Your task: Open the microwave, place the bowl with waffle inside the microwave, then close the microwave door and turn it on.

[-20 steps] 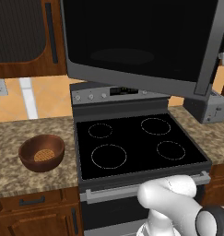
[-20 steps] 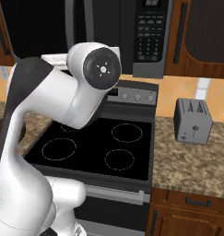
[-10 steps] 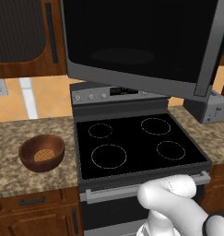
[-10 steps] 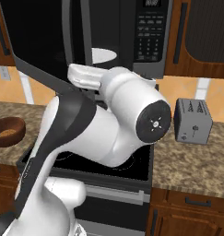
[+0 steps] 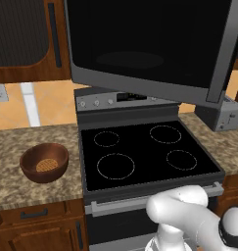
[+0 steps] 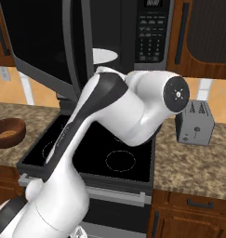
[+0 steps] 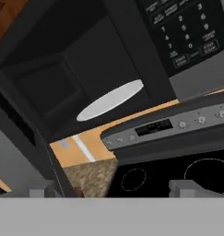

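Left base view, door: microwave door (image 5: 154, 49) swung open, wide grey-framed panel of black glass hanging over the stove (image 5: 145, 157).
Left base view, bowl: bowl (image 5: 44, 162), round, reddish-brown and wood-like with a thick rim, sitting on the speckled granite surface (image 5: 22, 142) left of the stove; waffle (image 5: 45, 164), tan grid-patterned disc, lying inside.
Left base view, room: smooth black stove top with four thin white rings; grey toaster (image 5: 223, 113) far right; brown wood cabinets above and below.
Right base view, microwave: microwave (image 6: 154, 35) above the stove, button panel at its right, white round turntable plate (image 6: 105, 56) inside.
Right base view, surface: bowl at far left, toaster at right, both on granite.
Hand view, gripper: gripper (image 7: 118, 189) spread wide, gripping nothing, facing the open cavity and pale oval plate.
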